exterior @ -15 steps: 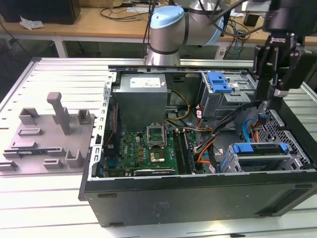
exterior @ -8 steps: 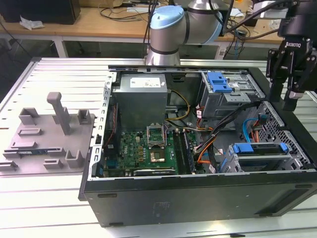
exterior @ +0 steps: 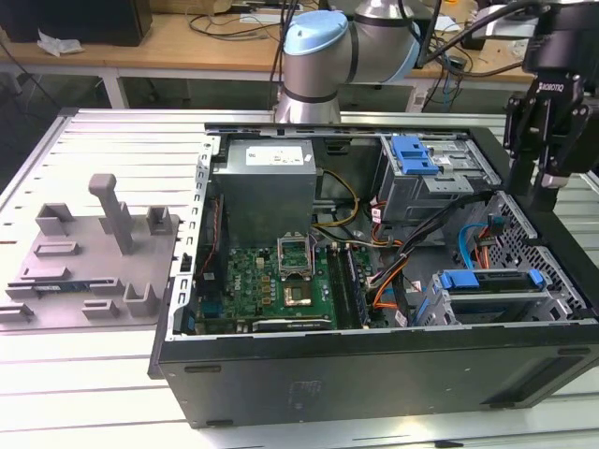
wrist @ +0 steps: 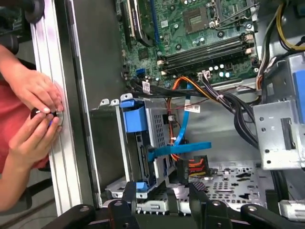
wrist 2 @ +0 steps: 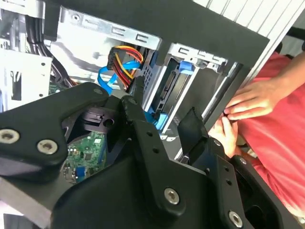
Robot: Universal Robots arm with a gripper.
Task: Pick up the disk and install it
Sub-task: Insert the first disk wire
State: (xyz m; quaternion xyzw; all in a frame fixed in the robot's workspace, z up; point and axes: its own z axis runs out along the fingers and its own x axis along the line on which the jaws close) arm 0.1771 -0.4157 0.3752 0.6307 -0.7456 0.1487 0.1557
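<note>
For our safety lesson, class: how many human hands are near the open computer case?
2. One hand rests on the ribbed table rail outside the case wall; the other hand meets it fingertip to fingertip there. Others may be hidden.

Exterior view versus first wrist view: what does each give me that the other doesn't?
Exterior view: the grey fixture plate on the exterior view's left and the arm's blue-capped joint. First wrist view: a person's hands at the table's edge. Both: the open computer case, its motherboard, and the disk in its bay.
</note>
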